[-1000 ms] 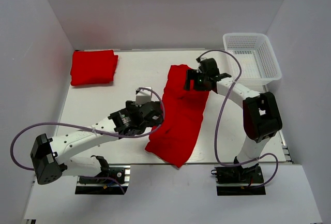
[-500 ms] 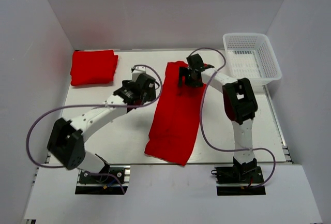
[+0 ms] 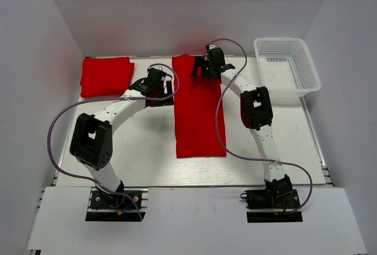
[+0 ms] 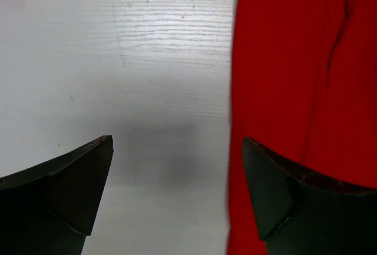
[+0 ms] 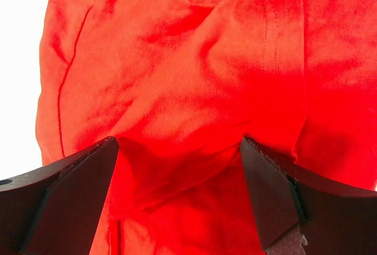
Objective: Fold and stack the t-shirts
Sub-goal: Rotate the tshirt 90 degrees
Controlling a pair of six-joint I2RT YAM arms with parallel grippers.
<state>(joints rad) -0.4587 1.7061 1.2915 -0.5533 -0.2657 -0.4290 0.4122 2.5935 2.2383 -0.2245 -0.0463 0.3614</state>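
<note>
A red t-shirt [image 3: 199, 111], folded into a long narrow strip, lies flat down the middle of the table. A second red t-shirt [image 3: 106, 76] lies folded at the back left. My left gripper [image 3: 163, 88] is open and empty at the strip's left edge. In the left wrist view [image 4: 177, 143] one finger is over bare table and the other over the red cloth [image 4: 300, 60]. My right gripper [image 3: 202, 70] is open above the strip's far end. In the right wrist view [image 5: 179, 143] wrinkled red cloth [image 5: 188, 66] fills the space between the jaws, which are not closed on it.
A white plastic mesh basket [image 3: 306, 66] stands at the back right corner. White walls close in the table on the left, back and right. Both arms stretch far toward the back, with their cables looping over the table.
Both arms have swung toward the back of the table. The strip of shirt went from slanted and rumpled to straight and flat, with its far end shifted back and left.
</note>
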